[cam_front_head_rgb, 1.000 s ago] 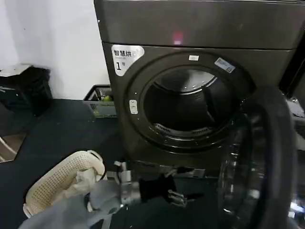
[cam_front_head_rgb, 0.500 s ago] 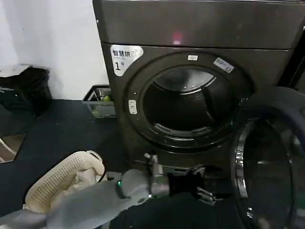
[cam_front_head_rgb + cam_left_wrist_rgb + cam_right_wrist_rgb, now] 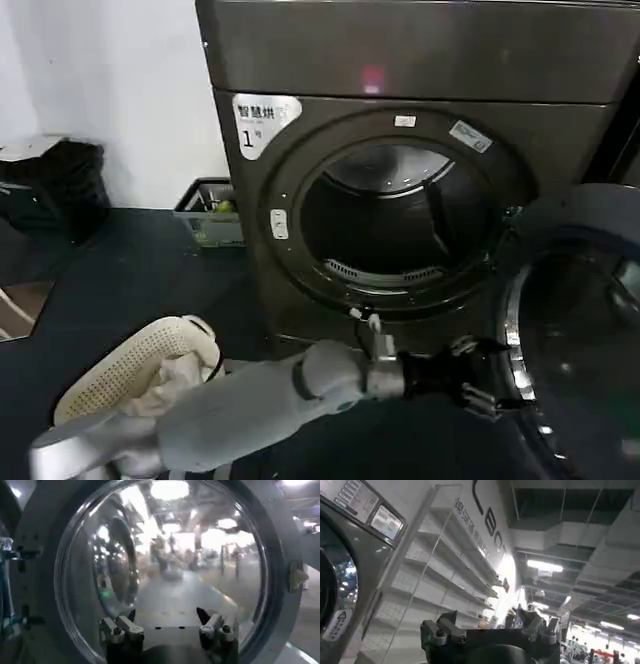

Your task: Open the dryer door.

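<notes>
Big dark bronze-grey front-loading dryer [image 3: 400, 150] has its drum exposed; round chrome-rimmed tinted-glass dryer door [image 3: 585, 340] is swung wide at the machine's right edge. Task looks essentially done, maybe a final push left. Left gripper [image 3: 478, 375] sits at the door's inner rim, fingers spread, holding nothing. Right gripper [image 3: 490, 630] is idle, spread, empty.

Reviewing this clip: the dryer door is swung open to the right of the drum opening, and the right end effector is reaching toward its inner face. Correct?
Not quite. The arm reaching toward the dryer door is the left one: the head view shows the left end effector at the door's inner rim, fingers apart, and the left wrist view faces the glass. The door does stand open, right of the drum opening on the dryer.
</notes>
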Motion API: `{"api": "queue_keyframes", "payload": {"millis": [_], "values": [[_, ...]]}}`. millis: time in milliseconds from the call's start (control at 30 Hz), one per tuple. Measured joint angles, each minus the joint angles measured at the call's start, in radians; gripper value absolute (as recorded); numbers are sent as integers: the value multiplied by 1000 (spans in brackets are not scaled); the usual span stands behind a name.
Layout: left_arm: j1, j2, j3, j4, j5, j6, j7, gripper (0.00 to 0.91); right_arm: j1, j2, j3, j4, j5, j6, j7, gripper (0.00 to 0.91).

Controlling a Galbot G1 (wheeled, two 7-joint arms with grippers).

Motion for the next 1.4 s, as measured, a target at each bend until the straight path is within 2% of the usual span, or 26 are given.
{"api": "queue_keyframes", "payload": {"millis": [467, 733, 900, 1033, 1400], "values": [[-10, -178, -30, 160, 78, -42, -31, 907, -16, 3, 27, -8, 0, 0, -1, 907], [-4, -260, -37, 243, 153, -90, -85, 907, -25, 2, 44, -20, 0, 10, 0, 907], [-4, -262, -37, 248, 151, -100, -104, 907, -22, 0, 47, -25, -1, 13, -1, 907], [-15, -254, -29, 254, 167, -116, -161, 907, -15, -5, 45, -29, -2, 12, 5, 907], [-19, -190, -32, 238, 203, -250, -201, 907, -16, -13, 53, -32, -6, 17, 5, 907]]}}
